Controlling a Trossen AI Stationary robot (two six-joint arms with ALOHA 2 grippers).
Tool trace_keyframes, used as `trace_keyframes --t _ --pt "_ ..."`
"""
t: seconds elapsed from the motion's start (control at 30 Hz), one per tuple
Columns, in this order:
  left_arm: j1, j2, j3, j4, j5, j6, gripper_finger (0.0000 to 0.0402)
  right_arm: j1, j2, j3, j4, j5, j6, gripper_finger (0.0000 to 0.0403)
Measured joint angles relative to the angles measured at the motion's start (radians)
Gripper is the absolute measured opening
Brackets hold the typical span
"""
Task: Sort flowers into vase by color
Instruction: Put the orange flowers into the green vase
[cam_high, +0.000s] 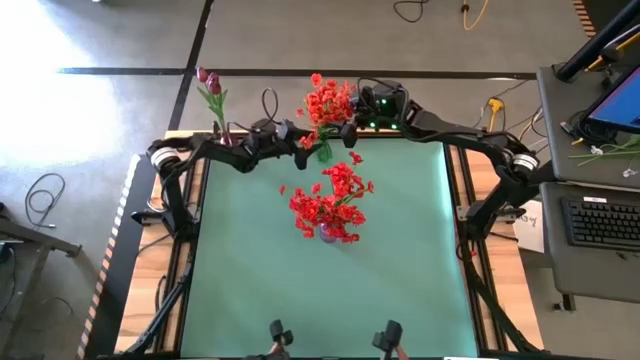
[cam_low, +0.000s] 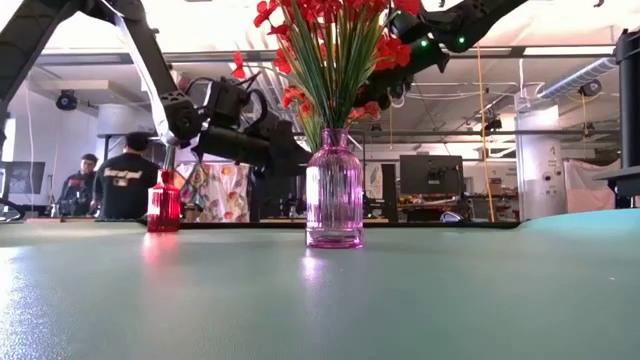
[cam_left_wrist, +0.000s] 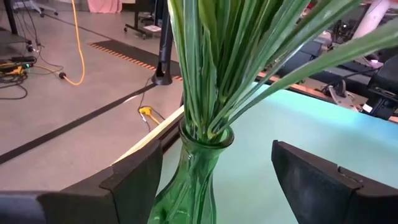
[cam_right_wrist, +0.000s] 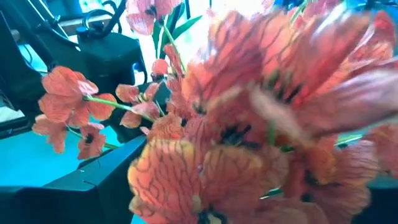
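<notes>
A green glass vase (cam_high: 323, 153) stands near the table's far edge and holds orange-red flowers (cam_high: 328, 100) on long green stems (cam_left_wrist: 205, 68). My left gripper (cam_high: 312, 145) is open. Its fingers stand on either side of the green vase's neck (cam_left_wrist: 202, 134). My right gripper (cam_high: 348, 128) reaches in from the right at bloom height. Orange-red blooms (cam_right_wrist: 249, 124) fill its wrist view, and one dark finger (cam_right_wrist: 93, 180) shows far to the side, so it is open. A pink vase (cam_high: 328, 233) mid-table holds red flowers (cam_high: 330, 200). My left gripper has one finger (cam_left_wrist: 134, 180) close beside the green vase's shoulder (cam_left_wrist: 180, 199), well above the table; whether it touches I cannot tell. The other finger (cam_left_wrist: 311, 180) stands well clear. My right gripper is among the blooms, which hide whether it touches them.
A small red vase (cam_high: 226, 138) with dark magenta tulips (cam_high: 208, 82) stands at the far left corner (cam_low: 163, 205). People (cam_low: 125, 180) stand beyond the far edge. A desk with a keyboard (cam_high: 600, 220) is at the right.
</notes>
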Motion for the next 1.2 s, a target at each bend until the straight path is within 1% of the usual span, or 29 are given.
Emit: trace_keyframes --t 0.17,0.4,0.8,1.1,1.2 --pt "0.005 -0.037 -0.012 -0.027 0.0 0.002 0.0288 0.0 -0.014 0.0 -0.04 0.027 0.005 0.0329" --pt "0.004 -0.107 -0.027 -0.114 0.0 0.037 0.0288 0.0 -0.045 0.0 -0.057 0.027 0.008 0.0331" --pt "0.004 -0.275 -0.032 -0.345 -0.001 0.1 0.0288 0.0 -0.136 0.0 -0.073 0.035 -0.016 0.0328" --pt "0.003 -0.409 -0.032 -0.428 -0.002 0.098 0.0288 0.0 -0.221 0.0 -0.074 0.034 -0.067 0.0327" --pt "-0.006 -0.46 -0.032 -0.457 -0.004 0.097 0.0288 0.001 -0.258 0.0 -0.081 0.015 -0.079 0.0327"
